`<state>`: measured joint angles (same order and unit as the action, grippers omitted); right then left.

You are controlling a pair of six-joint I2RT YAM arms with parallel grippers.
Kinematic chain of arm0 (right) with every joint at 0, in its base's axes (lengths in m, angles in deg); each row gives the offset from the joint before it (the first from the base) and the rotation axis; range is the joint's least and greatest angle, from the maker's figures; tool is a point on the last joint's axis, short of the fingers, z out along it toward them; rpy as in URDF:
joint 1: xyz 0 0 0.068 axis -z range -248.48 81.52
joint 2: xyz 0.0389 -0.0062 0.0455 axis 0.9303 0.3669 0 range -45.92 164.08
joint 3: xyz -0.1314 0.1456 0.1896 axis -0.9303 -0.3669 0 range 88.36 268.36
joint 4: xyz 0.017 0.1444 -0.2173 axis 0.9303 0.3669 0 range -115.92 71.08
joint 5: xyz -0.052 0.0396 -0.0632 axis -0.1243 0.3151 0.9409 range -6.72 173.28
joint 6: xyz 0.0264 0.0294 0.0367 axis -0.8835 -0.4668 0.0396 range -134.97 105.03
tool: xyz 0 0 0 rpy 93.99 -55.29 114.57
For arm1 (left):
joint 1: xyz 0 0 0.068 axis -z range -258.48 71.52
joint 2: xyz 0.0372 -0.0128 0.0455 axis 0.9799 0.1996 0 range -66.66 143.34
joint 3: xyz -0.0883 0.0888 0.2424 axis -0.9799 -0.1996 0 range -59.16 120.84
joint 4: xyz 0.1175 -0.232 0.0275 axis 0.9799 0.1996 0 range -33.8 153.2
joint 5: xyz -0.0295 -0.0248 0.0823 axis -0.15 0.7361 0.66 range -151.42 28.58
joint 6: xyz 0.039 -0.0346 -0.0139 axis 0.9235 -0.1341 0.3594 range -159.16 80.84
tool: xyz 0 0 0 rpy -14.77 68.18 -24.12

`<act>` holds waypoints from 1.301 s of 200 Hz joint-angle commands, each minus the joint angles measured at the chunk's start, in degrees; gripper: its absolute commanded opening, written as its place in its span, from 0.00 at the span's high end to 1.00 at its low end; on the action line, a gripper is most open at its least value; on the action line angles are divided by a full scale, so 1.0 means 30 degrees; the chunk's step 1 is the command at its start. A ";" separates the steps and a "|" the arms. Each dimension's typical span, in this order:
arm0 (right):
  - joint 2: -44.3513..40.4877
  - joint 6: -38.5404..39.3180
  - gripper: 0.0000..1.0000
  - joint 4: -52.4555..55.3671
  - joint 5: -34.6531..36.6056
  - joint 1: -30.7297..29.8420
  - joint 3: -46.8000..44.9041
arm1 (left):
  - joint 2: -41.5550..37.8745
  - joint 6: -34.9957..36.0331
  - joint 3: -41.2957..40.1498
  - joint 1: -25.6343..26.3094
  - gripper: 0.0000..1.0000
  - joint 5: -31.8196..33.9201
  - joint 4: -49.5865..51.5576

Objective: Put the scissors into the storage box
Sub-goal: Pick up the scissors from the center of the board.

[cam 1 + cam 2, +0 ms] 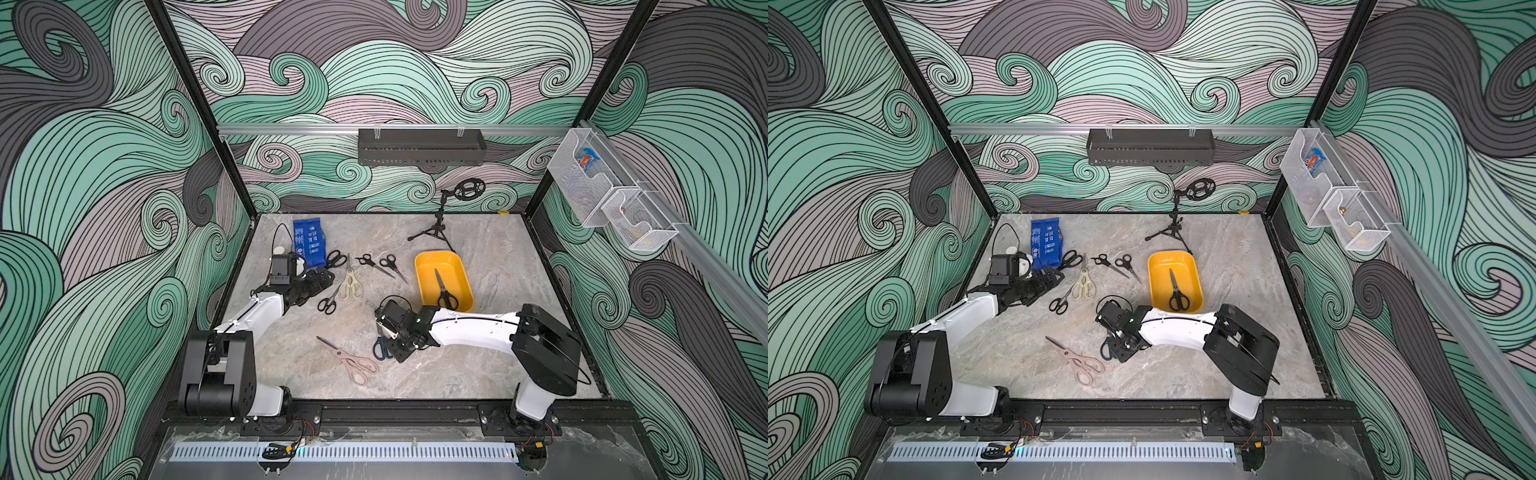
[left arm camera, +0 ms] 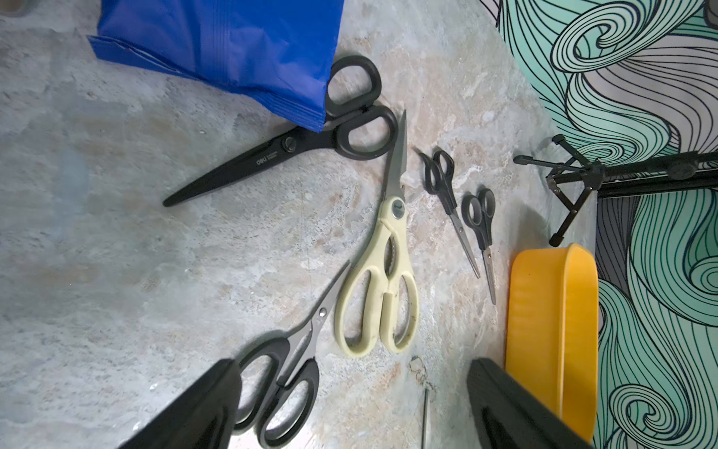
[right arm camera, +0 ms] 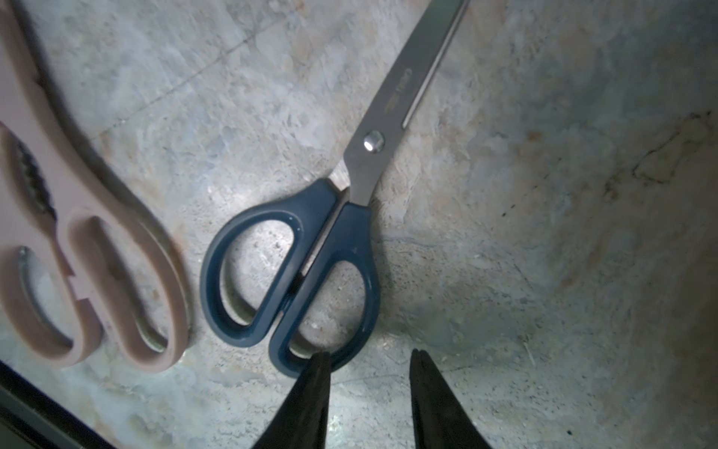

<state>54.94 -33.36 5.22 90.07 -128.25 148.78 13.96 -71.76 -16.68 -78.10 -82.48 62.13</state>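
The mustard-yellow storage box (image 1: pixel 455 268) (image 1: pixel 1183 262) (image 2: pixel 544 311) sits right of centre with one black-handled pair (image 1: pixel 444 291) lying inside. My right gripper (image 3: pixel 369 352) is open at the dark-blue-handled scissors (image 3: pixel 349 241) (image 1: pixel 380 348). One fingertip (image 3: pixel 321 359) rests over a handle loop's rim, while the other stands on the bare table outside it. The pink-handled pair (image 1: pixel 351 361) (image 3: pixel 74 206) lies beside them. My left gripper (image 2: pixel 351 363) (image 1: pixel 320 278) hangs wide open over a black-handled pair (image 2: pixel 320 313) and the cream pair (image 2: pixel 379 237) (image 1: pixel 350 282). Two small black pairs (image 1: pixel 372 262) (image 1: pixel 392 266) lie further back.
A blue bag (image 1: pixel 307 243) at the back left covers part of an all-black pair (image 2: pixel 272 155). A small black tripod (image 1: pixel 436 228) stands behind the box. A dark perforated tray (image 1: pixel 422 146) hangs on the back rail and white mesh baskets (image 1: pixel 602 195) on the right rail.
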 commanded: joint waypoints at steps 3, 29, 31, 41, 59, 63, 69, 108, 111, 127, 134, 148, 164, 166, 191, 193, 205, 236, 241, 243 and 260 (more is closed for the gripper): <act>0.0585 -0.0373 0.62 0.0117 0.0608 -0.0021 0.0657 | -0.0301 -0.0010 -0.0057 -0.0157 0.05 -0.0332 -0.0188; 0.1097 -0.0344 0.63 0.0114 0.0434 -0.0014 0.1051 | -0.0279 -0.0017 -0.0097 -0.0156 0.05 -0.0356 -0.0191; 0.1104 -0.0344 0.63 0.0111 0.0419 -0.0003 0.1080 | -0.0295 -0.0006 -0.0082 -0.0157 0.05 -0.0361 -0.0213; 0.1134 -0.0336 0.63 0.0137 0.0376 -0.0004 0.1208 | -0.0285 -0.0007 -0.0090 -0.0165 0.05 -0.0389 -0.0218; 0.1040 -0.0372 0.64 0.0143 0.0466 -0.0007 0.1388 | -0.0240 -0.0003 -0.0080 -0.0186 0.05 -0.0465 -0.0222; 0.1011 -0.0373 0.64 0.0139 0.0464 -0.0003 0.1434 | -0.0240 -0.0017 -0.0069 -0.0186 0.05 -0.0456 -0.0213; 0.0984 -0.0371 0.64 0.0139 0.0465 -0.0001 0.1515 | -0.0242 -0.0026 -0.0060 -0.0210 0.05 -0.0452 -0.0249; 0.1326 -0.0378 0.64 0.0139 0.0375 0.0001 0.1773 | -0.0190 -0.0032 -0.0099 -0.0230 0.05 -0.0535 -0.0299; 0.1393 -0.0377 0.64 0.0139 0.0375 -0.0014 0.1766 | -0.0184 -0.0043 -0.0112 -0.0243 0.05 -0.0538 -0.0292; 0.1696 -0.0369 0.64 0.0139 0.0338 -0.0007 0.1859 | -0.0154 -0.0032 -0.0123 -0.0271 0.05 -0.0574 -0.0306; 0.1821 -0.0373 0.65 0.0142 0.0344 -0.0010 0.1889 | -0.0112 -0.0032 -0.0126 -0.0273 0.05 -0.0585 -0.0312; 0.1988 -0.0373 0.65 0.0142 0.0475 -0.0003 0.1948 | -0.0124 -0.0034 -0.0099 -0.0274 0.05 -0.0594 -0.0315; 0.2166 -0.0373 0.68 0.0154 0.0581 -0.0003 0.1978 | -0.0095 -0.0065 -0.0119 -0.0295 0.05 -0.0598 -0.0315; 0.2199 -0.0373 0.69 0.0143 0.0602 0.0000 0.2000 | -0.0096 -0.0062 -0.0125 -0.0301 0.05 -0.0597 -0.0332; 0.2767 -0.0219 0.76 0.0508 0.0812 0.0021 0.2243 | -0.0036 -0.0061 -0.0112 -0.0303 0.05 -0.0657 -0.0332; 0.2855 -0.0210 0.77 0.0634 0.0836 0.0028 0.2315 | -0.0037 -0.0061 -0.0108 -0.0318 0.05 -0.0678 -0.0343; 0.3393 -0.0113 0.81 0.1382 0.1062 0.0017 0.2746 | -0.0037 -0.0061 -0.0101 -0.0333 0.05 -0.0686 -0.0368; 0.4374 0.0114 0.82 0.2976 0.1890 0.0017 0.3621 | -0.0008 -0.0104 -0.0124 -0.0405 0.05 -0.0796 -0.0396; 0.4545 0.0150 0.82 0.3149 0.1923 0.0008 0.3771 | -0.0008 -0.0117 -0.0126 -0.0419 0.05 -0.0802 -0.0396; 0.4632 0.0153 0.82 0.3243 0.1934 0.0002 0.3825 | -0.0008 -0.0119 -0.0119 -0.0420 0.05 -0.0824 -0.0403; 0.5019 0.0176 0.89 0.3464 0.1856 0.0011 0.4018 | -0.0008 -0.0120 -0.0120 -0.0444 0.05 -0.0816 -0.0425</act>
<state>65.76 -33.10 11.79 93.50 -128.31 161.33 13.98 -71.98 -16.81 -78.87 -83.99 61.48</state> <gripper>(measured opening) 0.152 0.947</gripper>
